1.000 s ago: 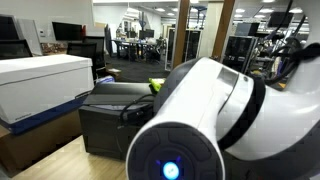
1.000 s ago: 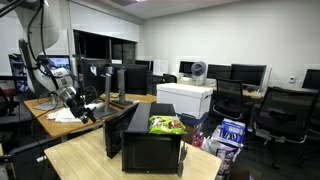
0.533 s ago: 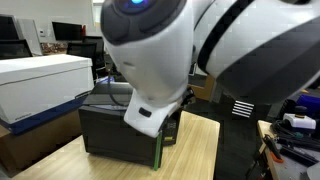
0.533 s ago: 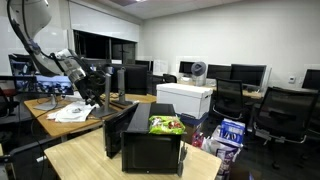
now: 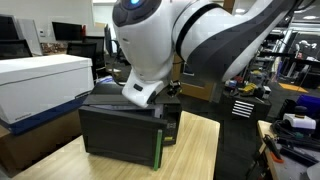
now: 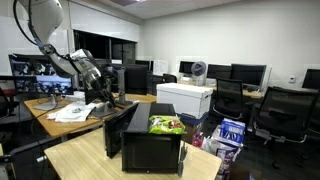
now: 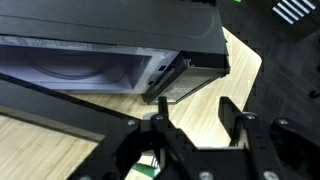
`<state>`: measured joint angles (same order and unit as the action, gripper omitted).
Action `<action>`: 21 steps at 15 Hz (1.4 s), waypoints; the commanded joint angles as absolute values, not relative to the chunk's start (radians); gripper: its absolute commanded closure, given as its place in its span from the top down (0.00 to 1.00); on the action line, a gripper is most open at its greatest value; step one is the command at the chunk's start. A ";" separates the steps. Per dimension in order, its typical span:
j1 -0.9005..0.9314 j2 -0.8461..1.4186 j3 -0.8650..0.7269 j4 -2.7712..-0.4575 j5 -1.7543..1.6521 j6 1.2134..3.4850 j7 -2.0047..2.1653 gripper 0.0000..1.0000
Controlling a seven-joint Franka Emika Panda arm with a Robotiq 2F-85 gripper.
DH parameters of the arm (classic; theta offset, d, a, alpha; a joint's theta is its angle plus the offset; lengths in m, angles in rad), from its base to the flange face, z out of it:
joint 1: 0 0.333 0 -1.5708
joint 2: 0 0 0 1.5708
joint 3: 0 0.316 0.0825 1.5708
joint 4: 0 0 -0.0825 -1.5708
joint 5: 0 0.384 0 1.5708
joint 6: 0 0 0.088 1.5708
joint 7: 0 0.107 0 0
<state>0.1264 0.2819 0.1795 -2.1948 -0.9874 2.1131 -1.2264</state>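
Note:
In the wrist view my gripper [image 7: 196, 118] hangs over the bare wooden tabletop [image 7: 215, 80]. Its two black fingers [image 7: 160, 122] stand apart with nothing between them. Just beyond the fingertips sits a black box [image 7: 120, 35] with a grey inner face and a dark panel lying in front of it. In both exterior views the same black box [image 6: 150, 145] [image 5: 120, 130] stands on the wooden table. A green snack bag [image 6: 165, 125] lies on its top. My gripper [image 6: 100, 87] is to the left of the box and a little higher. The white arm [image 5: 160, 40] hides the gripper from the close camera.
A white box [image 5: 40, 85] [image 6: 186, 98] stands behind the black one. Desks with monitors [image 6: 45, 75], papers [image 6: 72, 112] and office chairs [image 6: 280, 110] surround the table. A blue packet [image 6: 230, 132] lies low at the right.
The arm has swung up and to the right from the left desk toward the black box. In the close view its white body has swept across and up.

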 commanded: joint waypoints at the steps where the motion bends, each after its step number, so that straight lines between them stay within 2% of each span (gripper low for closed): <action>1: 0.104 0.354 0.157 -2.152 -1.005 2.155 -1.267 0.25; 4: 0.094 0.391 0.160 -2.150 -0.977 2.167 -1.322 0.05; 6: 0.087 0.390 0.173 -2.185 -0.970 2.199 -1.380 0.00; 13: 0.054 0.293 0.255 -2.275 -0.720 2.312 -1.805 0.00; 21: 0.069 0.202 0.267 -2.394 -0.627 2.588 -2.178 0.00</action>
<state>0.0820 0.2511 0.2564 -2.3215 -0.6966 2.4896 -2.0191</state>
